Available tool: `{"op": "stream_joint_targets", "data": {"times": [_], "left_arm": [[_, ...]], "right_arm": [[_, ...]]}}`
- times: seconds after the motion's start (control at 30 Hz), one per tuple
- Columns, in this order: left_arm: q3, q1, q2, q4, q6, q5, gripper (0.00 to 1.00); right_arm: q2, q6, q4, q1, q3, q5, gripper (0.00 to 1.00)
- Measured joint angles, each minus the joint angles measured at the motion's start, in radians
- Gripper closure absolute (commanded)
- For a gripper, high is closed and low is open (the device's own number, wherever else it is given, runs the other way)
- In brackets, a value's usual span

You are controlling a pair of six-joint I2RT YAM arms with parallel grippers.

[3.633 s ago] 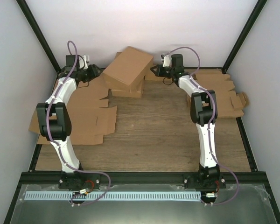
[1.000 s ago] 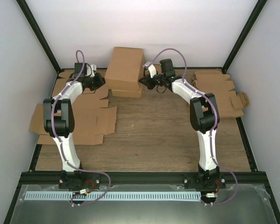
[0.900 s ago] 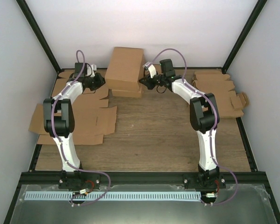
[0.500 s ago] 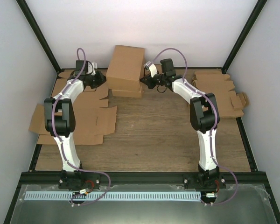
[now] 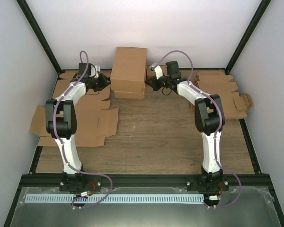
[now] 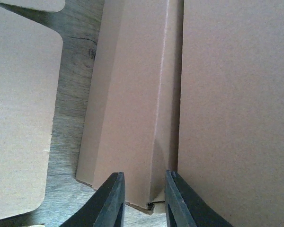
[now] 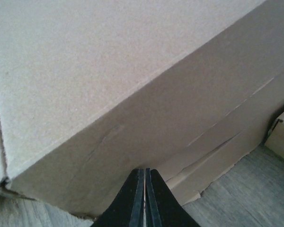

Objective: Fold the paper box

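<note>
Left end effector (image 6: 143, 189) narrowly parted at paper box (image 5: 128, 66) wall; right end effector (image 7: 145, 182) pinched shut, empty. Looks folded closed, 12 o'clock on desk (image 5: 170, 137); little remaining.

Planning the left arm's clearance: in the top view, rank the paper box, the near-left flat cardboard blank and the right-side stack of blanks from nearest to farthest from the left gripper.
1. The paper box, back centre, right beside the left gripper.
2. The flat cardboard blank, near left, toward the arm's base.
3. The stack of blanks, far right.
</note>
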Motion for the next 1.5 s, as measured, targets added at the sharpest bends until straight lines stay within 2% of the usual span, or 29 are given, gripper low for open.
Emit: {"op": "stream_joint_targets", "data": {"times": [0.27, 0.43, 0.47, 0.67, 0.93, 1.1, 1.23, 1.3, 1.37, 1.43, 1.5], "left_arm": [[0.000, 0.048, 0.000, 0.003, 0.015, 0.033, 0.73], [0.003, 0.067, 0.003, 0.024, 0.012, 0.046, 0.95], [0.010, 0.067, 0.008, 0.025, 0.012, 0.051, 0.96], [0.073, 0.058, 0.082, 0.032, 0.013, 0.079, 0.96], [0.078, 0.016, 0.125, 0.028, 0.012, 0.096, 0.96], [0.079, 0.001, 0.124, 0.024, 0.014, 0.090, 0.96], [0.077, 0.000, 0.115, -0.003, 0.024, 0.059, 0.92], [0.063, 0.004, 0.092, -0.014, 0.031, 0.036, 0.86], [0.041, 0.011, 0.054, -0.024, 0.044, 0.014, 0.79], [0.005, 0.021, -0.004, -0.030, 0.051, -0.016, 0.71], [-0.051, 0.031, -0.086, -0.028, 0.057, -0.052, 0.61]], "right_arm": [[-0.022, 0.000, -0.001, 0.008, -0.032, -0.001, 0.95], [-0.022, 0.002, -0.001, 0.008, -0.032, -0.007, 0.95], [-0.022, 0.002, -0.001, 0.008, -0.032, -0.009, 0.95], [-0.022, 0.003, -0.003, 0.008, -0.027, -0.023, 0.95], [-0.008, 0.007, -0.027, 0.008, 0.062, -0.028, 0.95], [-0.009, 0.042, -0.031, 0.007, 0.058, 0.049, 0.94], [-0.054, 0.085, -0.011, 0.000, -0.018, 0.119, 0.90], [-0.104, 0.101, -0.010, -0.010, -0.078, 0.148, 0.86], [-0.155, 0.115, -0.012, -0.020, -0.119, 0.173, 0.75], [-0.230, 0.130, -0.007, -0.029, -0.172, 0.201, 0.57], [-0.314, 0.146, 0.013, -0.036, -0.242, 0.222, 0.32]]}}
